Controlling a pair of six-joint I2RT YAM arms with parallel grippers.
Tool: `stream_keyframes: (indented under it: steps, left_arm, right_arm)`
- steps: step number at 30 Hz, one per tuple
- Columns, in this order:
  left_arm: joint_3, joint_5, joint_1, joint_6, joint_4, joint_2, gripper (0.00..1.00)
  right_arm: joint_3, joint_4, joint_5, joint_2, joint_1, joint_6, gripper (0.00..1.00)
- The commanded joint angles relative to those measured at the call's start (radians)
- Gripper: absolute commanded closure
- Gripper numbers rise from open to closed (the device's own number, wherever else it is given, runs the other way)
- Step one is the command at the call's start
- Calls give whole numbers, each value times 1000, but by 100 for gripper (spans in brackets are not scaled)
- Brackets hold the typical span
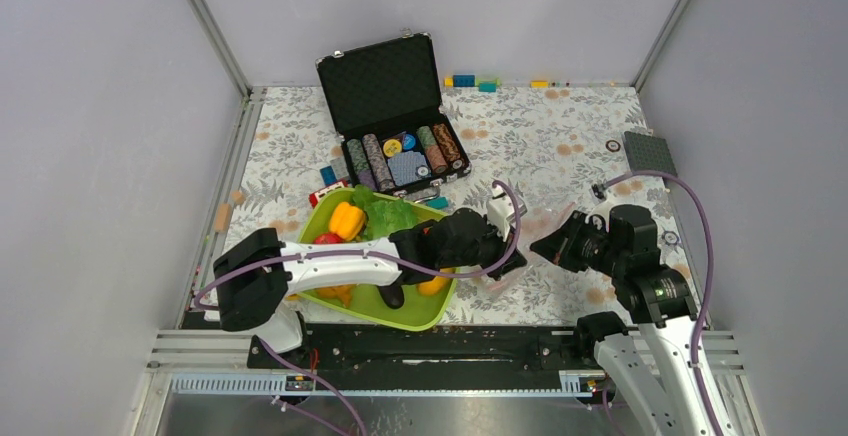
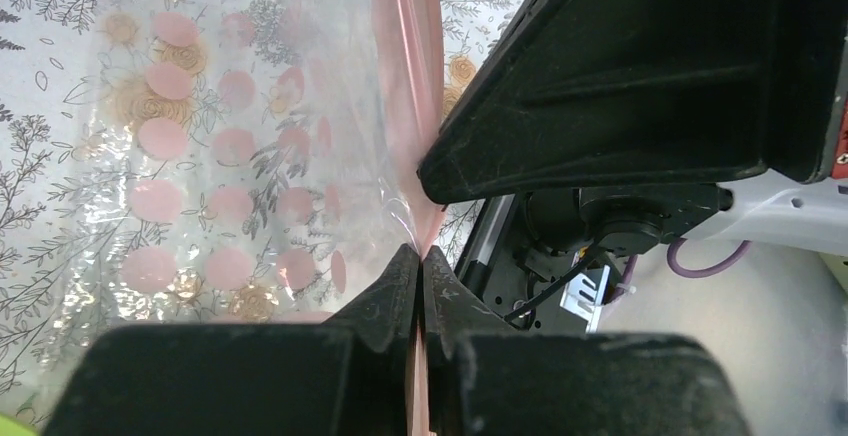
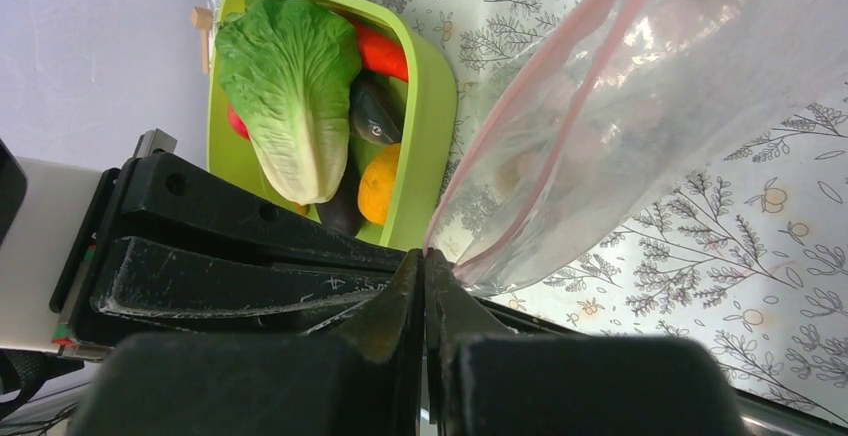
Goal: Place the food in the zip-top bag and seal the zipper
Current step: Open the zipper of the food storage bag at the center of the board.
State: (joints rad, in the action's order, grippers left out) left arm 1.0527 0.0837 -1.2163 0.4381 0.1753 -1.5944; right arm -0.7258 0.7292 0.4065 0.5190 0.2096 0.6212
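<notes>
Floral cloth covers the table [image 1: 560, 126], with grey walls on 3 sides. At the far side we see 1 open black case [image 1: 385, 106] of poker chips. We count 2 arms, 1 lime-green tray [image 3: 430, 106] and 1 zip-top bag [image 2: 200, 156].

The tray holds at least 8 pieces of food, among them:
- 1 yellow pepper [image 1: 347, 220]
- 1 red apple [image 1: 328, 240]
- 1 green lettuce [image 3: 290, 86]
- 1 orange carrot [image 3: 382, 51]
- 1 grey fish [image 3: 372, 118]
- 1 orange fruit [image 3: 380, 186]
- 1 purple eggplant [image 3: 343, 211]

The bag is just to the right of the tray, between the 2 grippers. The left gripper [image 2: 418, 261] is clamped on the zipper [image 2: 410, 56]. The right gripper [image 3: 425, 261] is pinched on the same strip, just beside it.

In the left wrist view, the zipper's long axis runs straight up the frame from the fingertips. In the right wrist view, it runs up and to the right. There, 2 pink tracks diverge, so the mouth stands parted. The clear body spreads away from the strip, over the cloth.
</notes>
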Motion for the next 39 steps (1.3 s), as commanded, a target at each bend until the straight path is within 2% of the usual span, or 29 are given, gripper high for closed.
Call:
stream_keyframes:
  steps: [1,3,5,7,9,13,17,24,39]
  left_arm:
    - [-40,7,14,44,106,15,100]
    - [-63,-12,14,68,120,32,100]
    - [-83,-35,13,94,122,45,100]
    - [-112,-46,12,112,136,62,100]
    - [-136,-55,12,122,153,80,100]
    - [-153,-79,10,130,148,105,100]
    - [-153,-80,3,131,147,109,100]
    - [-142,-80,-15,137,144,111,100]
    - [-114,-99,-41,143,135,107,100]
  right_arm:
    - [-76,14,-30,4,6,-58,95]
    - [-106,26,-97,-12,7,-74,70]
    - [-134,39,-161,-33,6,-82,39]
    - [-150,52,-212,-52,7,-89,15]
    - [-157,67,-254,-65,7,-101,6]
    - [-164,130,-338,-61,7,-116,5]
    - [-139,134,-331,-34,8,-109,7]
    - [-75,27,-229,14,7,-89,11]
    - [69,-121,-240,116,7,-35,25]
